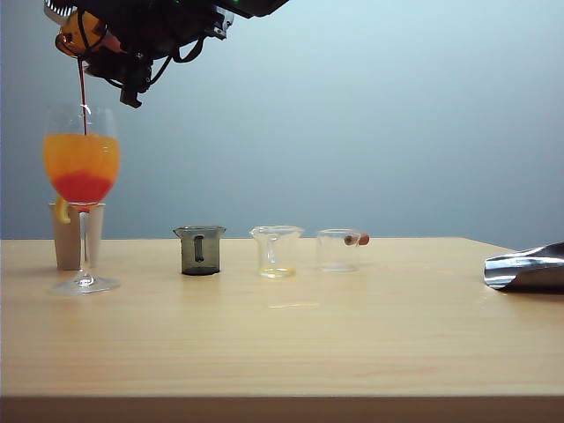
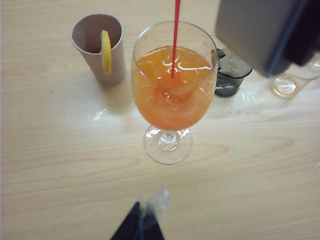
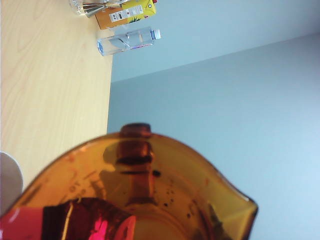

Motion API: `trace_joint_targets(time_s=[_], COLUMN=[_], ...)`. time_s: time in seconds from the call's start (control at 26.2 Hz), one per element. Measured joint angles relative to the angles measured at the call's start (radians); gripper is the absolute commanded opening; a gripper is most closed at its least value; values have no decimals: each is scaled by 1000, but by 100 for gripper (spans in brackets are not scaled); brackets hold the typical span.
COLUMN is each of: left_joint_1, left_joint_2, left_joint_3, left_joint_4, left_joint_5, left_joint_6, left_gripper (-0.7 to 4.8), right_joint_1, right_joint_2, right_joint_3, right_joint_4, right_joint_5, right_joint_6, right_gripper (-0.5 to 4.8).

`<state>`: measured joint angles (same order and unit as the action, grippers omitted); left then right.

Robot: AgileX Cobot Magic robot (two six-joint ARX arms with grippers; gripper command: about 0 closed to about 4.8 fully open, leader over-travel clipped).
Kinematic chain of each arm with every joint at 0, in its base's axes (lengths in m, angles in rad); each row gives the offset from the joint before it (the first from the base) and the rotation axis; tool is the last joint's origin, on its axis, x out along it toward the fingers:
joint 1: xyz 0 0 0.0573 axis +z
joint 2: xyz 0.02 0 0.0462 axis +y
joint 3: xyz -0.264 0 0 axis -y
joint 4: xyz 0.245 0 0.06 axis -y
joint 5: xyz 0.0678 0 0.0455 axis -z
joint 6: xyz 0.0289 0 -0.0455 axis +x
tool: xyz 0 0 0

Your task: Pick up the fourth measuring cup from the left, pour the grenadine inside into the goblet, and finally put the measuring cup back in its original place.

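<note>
High at the exterior view's top left, my right gripper (image 1: pixel 99 40) is shut on the red-brown measuring cup (image 1: pixel 74 37), which is tipped over the goblet (image 1: pixel 81 167). A thin red stream of grenadine (image 1: pixel 83 97) falls from its spout into the orange juice, and a red layer lies at the bowl's bottom. The lower part of the right wrist view is filled by the cup (image 3: pixel 165 190), with grenadine (image 3: pixel 85 220) pooled near the spout. In the left wrist view the stream (image 2: pixel 176 35) enters the goblet (image 2: pixel 172 95). My left gripper (image 2: pixel 142 225) is shut and empty, well above the table.
A paper cup with a lemon slice (image 1: pixel 66 238) stands just behind the goblet. To its right stand a smoky grey cup (image 1: pixel 200 250) and two clear cups (image 1: pixel 277 252) (image 1: pixel 339 249). A silver metal object (image 1: pixel 526 269) lies at the right edge. A bottle (image 3: pixel 127 41) and a carton (image 3: pixel 125 14) are far off.
</note>
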<state>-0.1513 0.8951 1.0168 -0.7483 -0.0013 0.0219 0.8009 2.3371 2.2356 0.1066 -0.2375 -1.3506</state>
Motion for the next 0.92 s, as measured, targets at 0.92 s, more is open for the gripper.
trace_joint_targets(time_s=[0.92], left_joint_1=[0], left_joint_2=[0], left_joint_3=[0], left_joint_4=[0], left_joint_5=[0], left_joint_6=[0], left_gripper=[-2], right_joint_1=[2], right_joint_2=[0], right_joint_3=[0], right_joint_4=[0], right_joint_5=[0], right_joint_6=[-85], right_gripper=[144])
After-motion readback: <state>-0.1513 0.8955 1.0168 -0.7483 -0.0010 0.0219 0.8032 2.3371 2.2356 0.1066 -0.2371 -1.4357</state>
